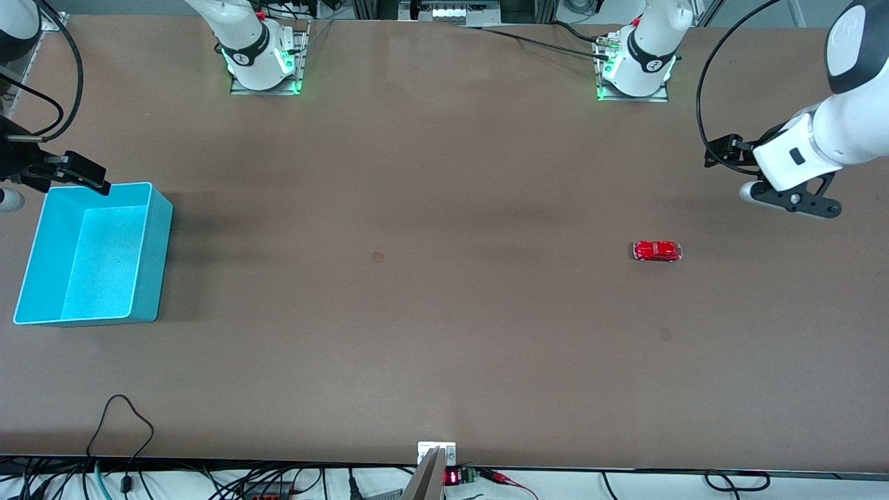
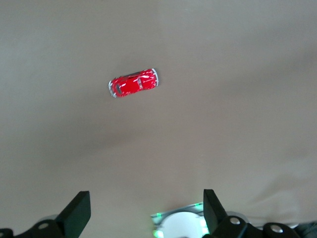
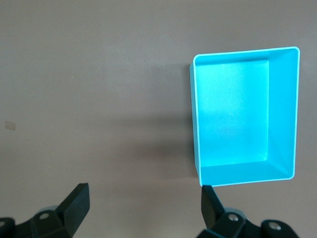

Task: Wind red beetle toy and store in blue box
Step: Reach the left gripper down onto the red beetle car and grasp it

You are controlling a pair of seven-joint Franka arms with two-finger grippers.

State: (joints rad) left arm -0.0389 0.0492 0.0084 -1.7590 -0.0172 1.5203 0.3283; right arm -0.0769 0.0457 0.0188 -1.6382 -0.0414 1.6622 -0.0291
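Note:
The red beetle toy (image 1: 657, 251) stands on its wheels on the brown table toward the left arm's end. It also shows in the left wrist view (image 2: 133, 83). My left gripper (image 1: 793, 200) hangs in the air over bare table, apart from the toy, open and empty (image 2: 144, 198). The blue box (image 1: 154, 264) stands open and empty at the right arm's end, and it also shows in the right wrist view (image 3: 195, 119). My right gripper (image 1: 21, 173) hovers by the box's edge that is farther from the front camera, open and empty (image 3: 143, 196).
The two arm bases (image 1: 262, 62) (image 1: 635, 66) stand along the table's edge farthest from the front camera. Cables (image 1: 121, 430) and a small mount (image 1: 436, 451) lie at the edge nearest it. A wide stretch of bare table lies between toy and box.

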